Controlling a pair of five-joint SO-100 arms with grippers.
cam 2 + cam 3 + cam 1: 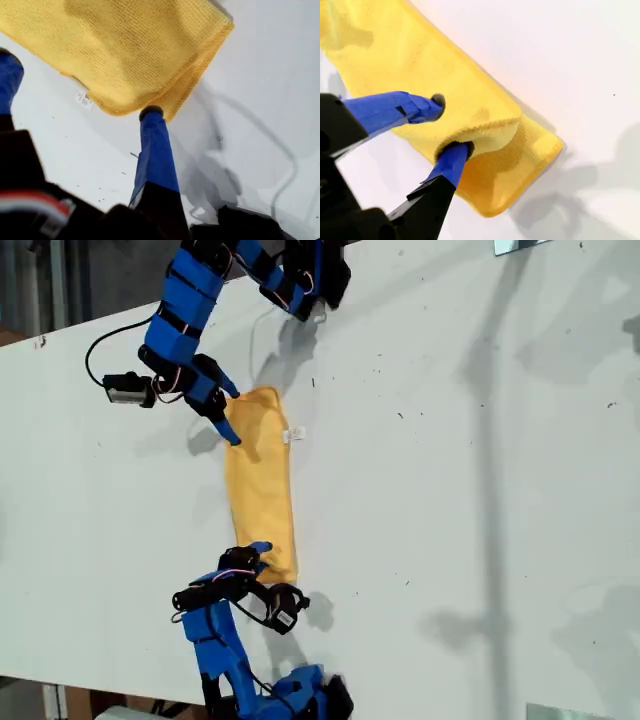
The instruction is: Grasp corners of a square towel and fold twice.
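The square towel (pixel 262 490) lies folded into a long yellow strip on the white table (pixel 450 490), its white tag (pixel 295 434) at the far end. My first gripper (pixel 233 417) stands open at that far end, on the strip's side toward the exterior view's left. One of its fingertips (pixel 151 112) hovers above the hem near the tag (pixel 84 100) and a doubled corner (pixel 220 30). My second gripper (pixel 262 565) is at the near end, open. One of its fingers (pixel 454 152) is under a lifted layer of towel (pixel 395 45), and the other finger (pixel 432 102) rests on top.
A small grey camera module (pixel 127 389) with a black cable hangs off the first arm at the exterior view's left. The arm bases sit at the table's far edge (pixel 300 280) and near edge (pixel 300 695). Bare white tabletop fills the exterior view's right.
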